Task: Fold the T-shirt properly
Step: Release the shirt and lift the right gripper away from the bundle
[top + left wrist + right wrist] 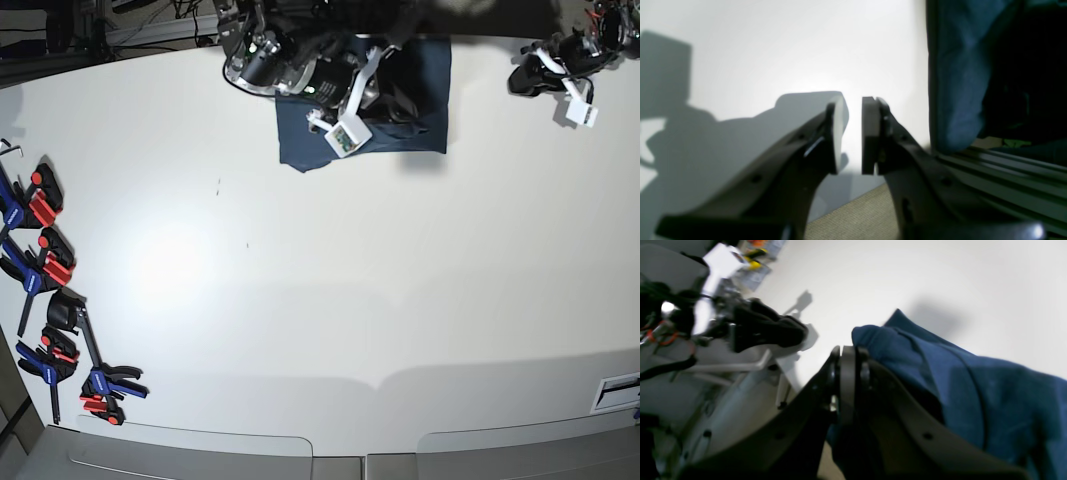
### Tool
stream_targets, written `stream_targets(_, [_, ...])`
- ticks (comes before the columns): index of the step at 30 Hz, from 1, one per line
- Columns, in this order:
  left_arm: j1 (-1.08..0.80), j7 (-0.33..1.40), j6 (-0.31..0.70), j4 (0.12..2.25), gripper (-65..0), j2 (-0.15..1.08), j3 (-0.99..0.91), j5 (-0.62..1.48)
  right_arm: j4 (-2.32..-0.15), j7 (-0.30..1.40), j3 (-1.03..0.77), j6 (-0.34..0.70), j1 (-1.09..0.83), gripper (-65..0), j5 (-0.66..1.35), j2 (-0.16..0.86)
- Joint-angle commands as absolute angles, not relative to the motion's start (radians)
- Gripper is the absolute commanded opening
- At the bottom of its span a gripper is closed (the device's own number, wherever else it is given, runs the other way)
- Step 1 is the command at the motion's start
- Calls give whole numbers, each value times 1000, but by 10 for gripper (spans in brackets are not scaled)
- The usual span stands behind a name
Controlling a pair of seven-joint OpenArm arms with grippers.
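Note:
The dark navy T-shirt [425,105] is bunched into a small block at the table's far edge, with a shadow under its near side. In the right wrist view it [973,390] drapes over the right finger, and blue cloth shows between the finger bases. My right gripper [848,366] has its jaws pressed together on the cloth. In the left wrist view the shirt [960,73] hangs as a vertical fold to the right of my left gripper [855,133]. That gripper is open by a narrow gap and empty. In the base view it [530,75] sits right of the shirt. The neck label is hidden.
The white table [320,300] spreads toward the front. Several blue and red clamps [40,270] lie along its left edge. An aluminium rail [1000,166] runs along the far edge under the hanging cloth. The left arm [766,328] shows in the right wrist view.

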State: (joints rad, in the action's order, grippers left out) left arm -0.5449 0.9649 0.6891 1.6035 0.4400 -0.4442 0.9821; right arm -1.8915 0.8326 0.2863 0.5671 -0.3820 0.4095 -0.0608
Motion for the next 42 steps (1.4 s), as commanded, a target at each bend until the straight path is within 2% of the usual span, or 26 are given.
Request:
stream_targets(1, [-545, 948, 698, 1615, -566, 455, -451, 1000, -1909, 800, 289, 559, -377, -650, 415, -83])
stream_targets(7, [-545, 948, 698, 1615, -566, 455, -451, 1007, -1909, 772, 289, 544, -377, -650, 348, -145])
stream_targets(14, [-545, 948, 698, 1615, -566, 455, -451, 1007, -1909, 767, 289, 544, -357, -647, 340, -150])
stream_targets(17, [-545, 948, 698, 1615, -566, 455, -451, 1007, -1909, 767, 289, 545, -357, -421, 348, -150])
stream_targets(18, [-545, 948, 698, 1615, -566, 455, -451, 1007, -1909, 767, 289, 545, -357, -378, 356, -150])
stream_targets(19, [-545, 948, 698, 1615, -566, 455, -451, 1007, -1909, 767, 289, 545, -357, -363, 369, -150])
stream_targets(23, [-545, 948, 698, 1615, -566, 455, -451, 1007, -1917, 789, 289, 546, -340, -364, 424, -150])
stream_targets(29, [-546, 949, 698, 1615, -566, 455, -451, 1007, -2077, 968, 287, 546, -314, -364, 410, -150])
stream_targets(33, [-545, 947, 698, 1615, -566, 455, -451, 1010, -2174, 987, 287, 545, -348, -364, 266, -149])
stream_targets(37, [-545, 949, 698, 1616, -566, 462, -451, 1134, -2189, 974, 287, 515, -378, -377, 139, -111])
stream_targets(39, [-542, 963, 698, 1618, -566, 467, -451, 1198, -2189, 960, 287, 469, -384, -447, 58, -84])
stream_targets(42, [-530, 1032, 698, 1619, -566, 469, -451, 1288, -2189, 949, 285, 436, -384, -644, -6, -46])
